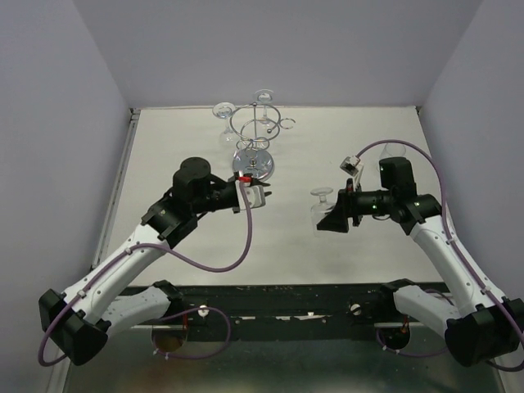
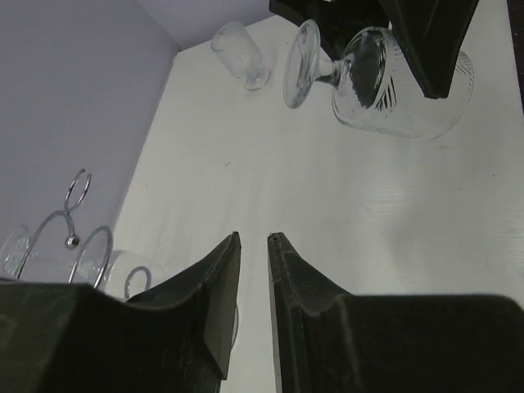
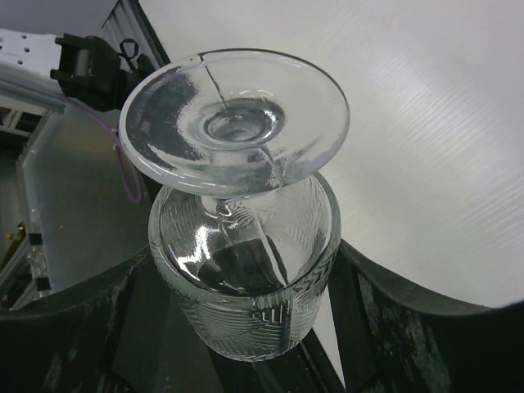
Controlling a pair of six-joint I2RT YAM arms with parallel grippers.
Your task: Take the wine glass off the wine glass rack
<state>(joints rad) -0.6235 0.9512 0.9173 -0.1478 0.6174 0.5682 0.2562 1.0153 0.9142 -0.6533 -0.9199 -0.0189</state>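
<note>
Right gripper (image 3: 241,282) pinches wine glass (image 3: 233,123) bowl; left gripper (image 2: 254,239) nearly closed, empty. Withdraw slowly, clear of wine glass rack (image 1: 252,164).

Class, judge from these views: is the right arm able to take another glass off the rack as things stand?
Probably not. The right gripper has its jaws closed on a wine glass; it would likely need to put that down before reaching the rack.
</note>
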